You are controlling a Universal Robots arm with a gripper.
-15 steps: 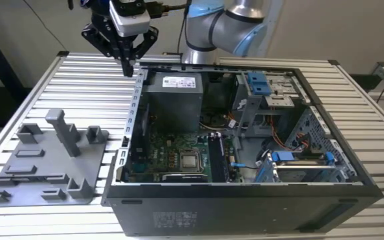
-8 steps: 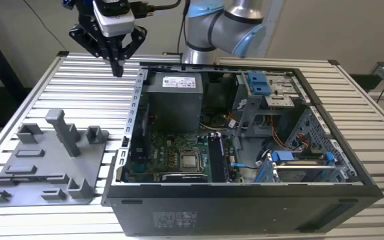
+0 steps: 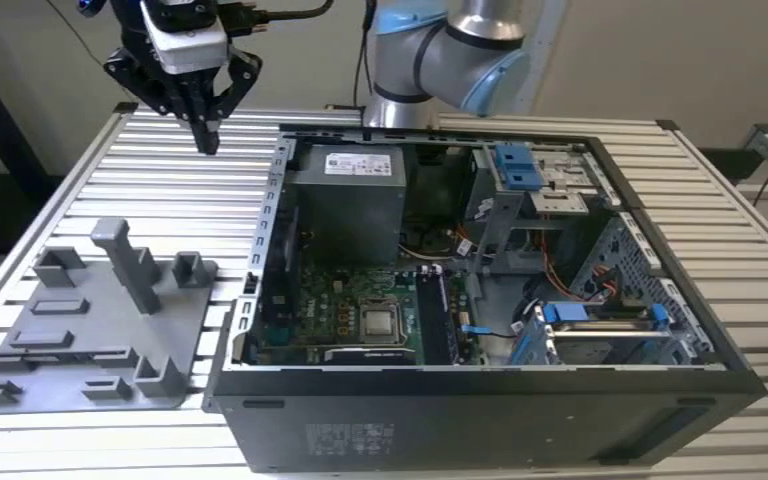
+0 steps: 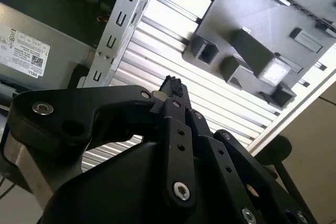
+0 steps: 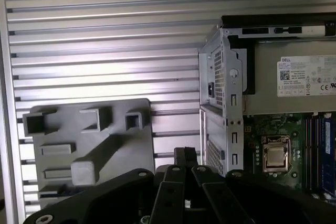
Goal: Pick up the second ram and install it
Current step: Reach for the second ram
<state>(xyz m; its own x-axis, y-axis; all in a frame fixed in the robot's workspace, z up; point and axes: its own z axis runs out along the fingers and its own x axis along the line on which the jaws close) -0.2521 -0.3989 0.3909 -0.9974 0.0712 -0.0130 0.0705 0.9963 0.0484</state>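
I see my gripper (image 3: pixel 207 143) hanging outside the computer case (image 3: pixel 491 425), off its far corner on the exterior view's left, over the slatted table (image 3: pixel 77 190). Its fingers (image 5: pixel 185 154) are pressed together with nothing between them. Outside the case, the second ram (image 3: pixel 435 318) looks to stand on edge in the grey holder. The grey holder (image 3: pixel 91 350) lies beside the case.

power supply (image 5: pixel 289 106) | white label (image 5: pixel 306 75) with barcode | fine print unreadable
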